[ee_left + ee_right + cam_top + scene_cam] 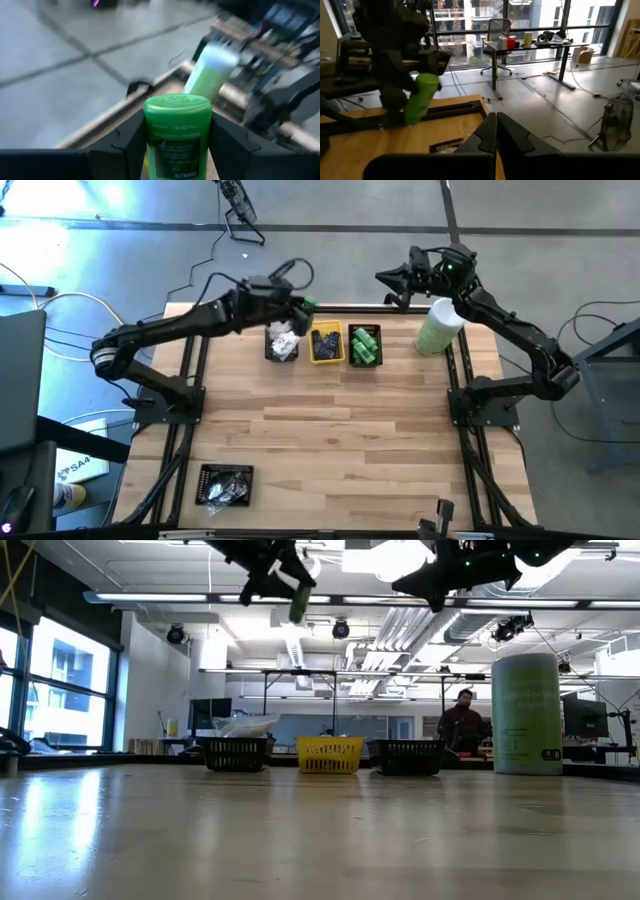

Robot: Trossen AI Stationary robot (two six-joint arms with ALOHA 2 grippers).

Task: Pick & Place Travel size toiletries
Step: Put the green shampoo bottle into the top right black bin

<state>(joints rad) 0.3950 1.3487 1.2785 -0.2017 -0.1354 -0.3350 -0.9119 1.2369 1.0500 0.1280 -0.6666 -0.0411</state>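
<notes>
A bright green little bottle (176, 145) with a green cap is high above the table's far edge, with my left gripper (300, 307) shut on it, just right of the black bin of white packets (283, 343). Beside that bin stand a yellow bin (327, 345) with dark tubes and a black bin (364, 346) with several green bottles. My right gripper (496, 131) is shut on nothing and hangs in the air past the table's far edge (395, 280), near the big pale-green cylinder (438, 327). My left gripper pinches the bottle's body (150, 150) between its two fingers (131, 142), one on either side. The base end (176, 106) sticks out past the fingertips. The fingers come from the table's left, slanting a little downward. The bottle (298, 602) is lifted clear, tilted, high above the bins.
The three bins stand in a row along the far edge, and the big cylinder stands upright to their right. Another black bin (225, 483) with mixed small items sits at the near left. Bare wood lies between. A person (463, 720) shows in the room beyond.
</notes>
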